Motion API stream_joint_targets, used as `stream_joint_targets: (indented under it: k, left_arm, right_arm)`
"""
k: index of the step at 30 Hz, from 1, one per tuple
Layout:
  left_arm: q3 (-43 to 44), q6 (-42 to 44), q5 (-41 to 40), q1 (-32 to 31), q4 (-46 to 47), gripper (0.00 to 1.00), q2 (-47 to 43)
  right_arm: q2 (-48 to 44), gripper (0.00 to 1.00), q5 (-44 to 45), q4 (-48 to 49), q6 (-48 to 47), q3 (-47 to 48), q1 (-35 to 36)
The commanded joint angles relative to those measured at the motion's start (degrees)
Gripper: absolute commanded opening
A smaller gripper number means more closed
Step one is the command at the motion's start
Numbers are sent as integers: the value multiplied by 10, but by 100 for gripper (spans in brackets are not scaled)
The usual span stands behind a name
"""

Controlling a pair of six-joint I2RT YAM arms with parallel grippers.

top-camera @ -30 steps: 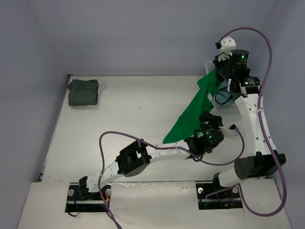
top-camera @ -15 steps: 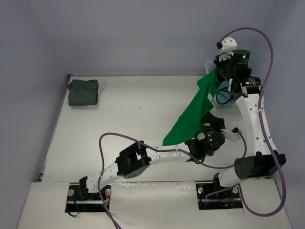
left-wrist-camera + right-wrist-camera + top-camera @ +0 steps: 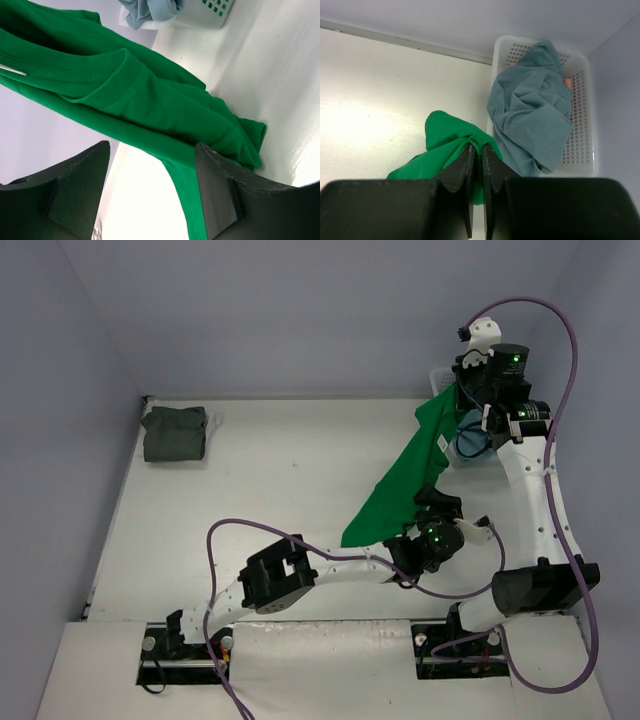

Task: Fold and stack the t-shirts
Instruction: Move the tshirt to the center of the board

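My right gripper is shut on the top of the bright green t-shirt and holds it high, so it hangs slanting down to the table; the pinch shows in the right wrist view. My left gripper is open at the shirt's lower edge, and in the left wrist view a green strip hangs between its jaws, close to the right one. A dusty light blue t-shirt lies in the white basket. A folded dark olive-grey t-shirt lies at the far left. The white shirt is out of view.
The white slatted basket stands at the table's far right corner against the back wall, right beside my right gripper. Purple cables loop over both arms. Walls close the table on the left, back and right.
My left gripper has drifted slightly nearer to me and right under the hanging shirt. The right gripper has stayed in place with the shirt still held.
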Motion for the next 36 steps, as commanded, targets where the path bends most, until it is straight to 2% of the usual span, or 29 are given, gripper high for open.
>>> stream_joint_targets:
  k: [1, 11, 16, 22, 25, 26, 29, 36]
  left_arm:
    - [11, 0, -11, 5, 48, 63, -72]
    - [91, -25, -6, 39, -2, 61, -17]
    - [98, -32, 1, 60, -8, 44, -10]
    - [113, -48, 7, 65, -30, 37, -2]
    - [127, -57, 8, 65, -47, 26, 8]
    - [129, -59, 8, 65, -47, 17, 10]
    - [131, -58, 7, 65, -46, 0, 9]
    - [97, -43, 20, 71, -38, 0, -30]
  right_arm:
    - [-7, 0, -10, 47, 10, 8, -5]
    - [-18, 0, -28, 45, 13, 0, -4]
    - [-29, 0, -51, 41, 25, -1, -5]
    - [-39, 0, -52, 38, 25, -1, -5]
    - [-42, 0, -54, 35, 24, 3, -4]
    - [-43, 0, -54, 34, 24, 3, -5]
    - [-47, 0, -54, 31, 23, 3, -5]
    - [-56, 0, -65, 31, 14, -28, -5]
